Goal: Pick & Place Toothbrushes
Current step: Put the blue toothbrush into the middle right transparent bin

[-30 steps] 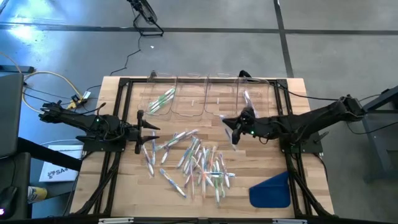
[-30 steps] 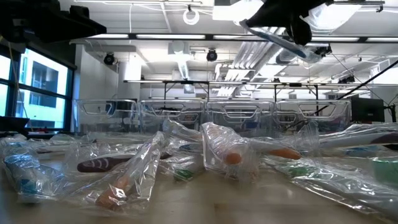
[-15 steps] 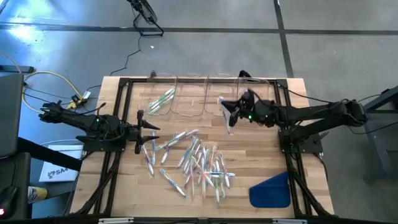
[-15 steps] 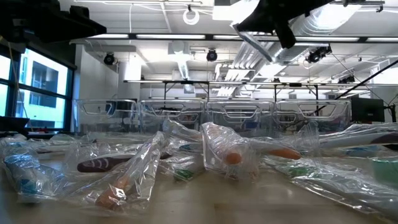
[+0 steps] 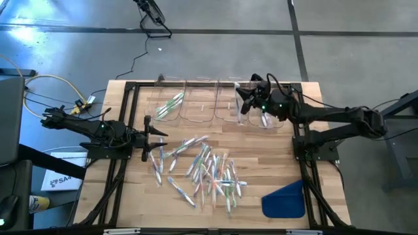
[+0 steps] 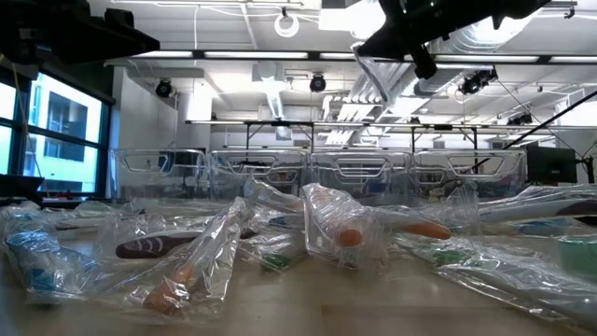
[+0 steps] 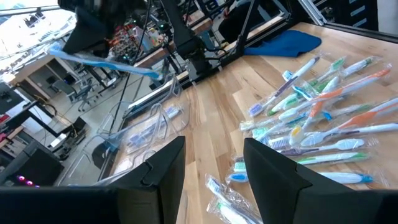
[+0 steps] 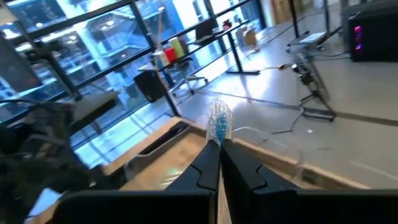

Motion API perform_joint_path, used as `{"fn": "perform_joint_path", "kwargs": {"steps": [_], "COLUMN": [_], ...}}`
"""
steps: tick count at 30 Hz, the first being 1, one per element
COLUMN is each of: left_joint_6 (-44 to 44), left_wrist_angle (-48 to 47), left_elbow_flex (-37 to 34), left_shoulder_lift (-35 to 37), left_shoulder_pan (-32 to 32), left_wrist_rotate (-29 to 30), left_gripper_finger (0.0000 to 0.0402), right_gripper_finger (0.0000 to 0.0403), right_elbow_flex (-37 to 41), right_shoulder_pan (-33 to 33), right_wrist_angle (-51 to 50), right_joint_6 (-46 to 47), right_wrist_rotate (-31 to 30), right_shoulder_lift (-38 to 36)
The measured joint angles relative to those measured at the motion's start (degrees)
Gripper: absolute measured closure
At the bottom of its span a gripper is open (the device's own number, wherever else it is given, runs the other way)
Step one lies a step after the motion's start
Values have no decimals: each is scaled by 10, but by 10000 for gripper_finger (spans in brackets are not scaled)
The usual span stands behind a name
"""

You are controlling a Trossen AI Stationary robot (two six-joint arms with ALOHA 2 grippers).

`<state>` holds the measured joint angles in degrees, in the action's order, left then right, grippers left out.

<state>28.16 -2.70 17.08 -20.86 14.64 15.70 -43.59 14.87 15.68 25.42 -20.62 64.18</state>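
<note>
Clear-wrapped, blue-bristled toothbrush (image 8: 218, 122) clamped between the closed fingers of the right end effector (image 5: 244, 104), raised above the row of four clear bins (image 5: 196, 104) along the far edge of the table (image 5: 130, 189), over the boundary of the two rightmost bins; brush head projecting straight out past the fingertips in the right wrist view, the wrapped handle seen slanting below the end effector in the low view. Leftmost bin holding two or three green toothbrushes (image 5: 171, 104); rightmost bin (image 5: 268, 104) holding at least one more, partly hidden by the arm. Loose pile of wrapped toothbrushes (image 5: 202, 171) scattered mid-table, well apart from the right end effector: roughly two to three dozen, exact count not readable, in green, orange, blue and purple. Left end effector (image 5: 151, 135) with fingers (image 7: 161, 171) apart and nothing between them, hovering at the left margin of the pile. One blue cloth (image 5: 285, 200) lying flat near the right front corner of the table
</note>
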Motion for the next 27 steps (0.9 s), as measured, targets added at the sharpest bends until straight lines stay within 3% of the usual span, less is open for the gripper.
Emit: {"fn": "perform_joint_path", "kwargs": {"steps": [6,13,20,27], "left_joint_6": [0,0,0,0], "left_wrist_angle": [0,0,0,0], "left_elbow_flex": [0,0,0,0], "left_shoulder_lift": [0,0,0,0], "left_shoulder_pan": [0,0,0,0], "left_wrist_rotate": [0,0,0,0], "left_gripper_finger": [242,242,242,242], "right_gripper_finger": [399,399,399,399], "right_elbow_flex": [0,0,0,0], "right_shoulder_pan": [38,72,114,145], "right_wrist_angle": [11,65,128,129], "right_joint_6": [-2,-18,-47,-41], "right_wrist_rotate": [-2,-3,-37,1], "right_shoulder_lift": [25,109,165,224]}}
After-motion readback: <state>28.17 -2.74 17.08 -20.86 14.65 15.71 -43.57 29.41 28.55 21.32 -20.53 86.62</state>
